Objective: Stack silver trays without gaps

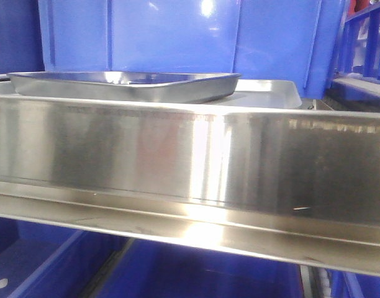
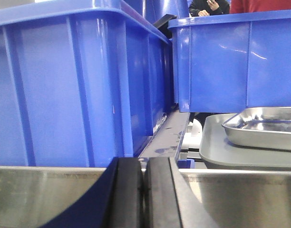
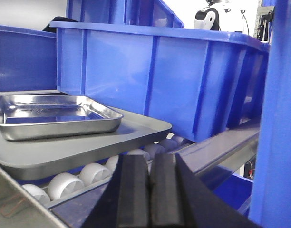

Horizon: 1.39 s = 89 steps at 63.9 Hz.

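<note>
Right tool (image 3: 148, 190) closed, silver tray (image 3: 55, 116) upper-left.

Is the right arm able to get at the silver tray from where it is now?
Probably yes. In the right wrist view the silver tray sits in the open on a grey tray, with nothing between it and the right hand. That hand is shut, so it would need to open first.

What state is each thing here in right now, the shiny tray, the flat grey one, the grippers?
Shiny stainless-steel tray: upright, empty, resting on the grey tray.
Flat grey tray: lying on white rollers.
Left gripper: shut, holding nothing.
Right gripper: shut, holding nothing.
</note>
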Available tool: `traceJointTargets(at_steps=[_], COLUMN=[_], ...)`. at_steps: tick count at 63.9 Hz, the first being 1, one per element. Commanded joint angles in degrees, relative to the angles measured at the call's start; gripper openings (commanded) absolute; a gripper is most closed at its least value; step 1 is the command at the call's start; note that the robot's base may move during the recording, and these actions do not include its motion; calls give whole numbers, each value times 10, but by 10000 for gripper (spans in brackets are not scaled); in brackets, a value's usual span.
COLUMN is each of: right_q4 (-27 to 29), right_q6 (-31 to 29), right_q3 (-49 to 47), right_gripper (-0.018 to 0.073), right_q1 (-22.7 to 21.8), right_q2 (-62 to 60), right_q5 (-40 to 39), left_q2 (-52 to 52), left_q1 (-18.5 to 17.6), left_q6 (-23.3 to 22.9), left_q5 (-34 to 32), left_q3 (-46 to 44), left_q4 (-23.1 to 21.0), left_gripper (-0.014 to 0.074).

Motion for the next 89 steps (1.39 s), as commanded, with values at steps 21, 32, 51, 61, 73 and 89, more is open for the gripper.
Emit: traceJointTargets(at_steps=[21, 32, 51, 61, 73, 89], right_q4=[4, 4, 4, 4, 3, 3], right_q6=[-7, -7, -7, -7, -7, -7], right_q3=[0, 0, 0, 0, 0, 0], right_gripper=[-78, -78, -78, -78, -78, -78], right_q1=[-2, -2, -2, -2, -22, -33], right_q2=[-2, -2, -2, -2, -2, -2], right_q5=[-15, -15, -15, -15, -15, -15], left_q2=[-3, -3, -3, -3, -3, -3], left_q1=[-2, -2, -2, -2, -2, -2], left_q6=[0, 0, 0, 0, 0, 0], left_q5=[-6, -6, -6, -6, -6, -6], left_q3=[-1, -1, -1, -1, -1, -1], left_q4=[-4, -4, -4, -4, -4, -4], left_gripper=[1, 1, 1, 1, 1, 1])
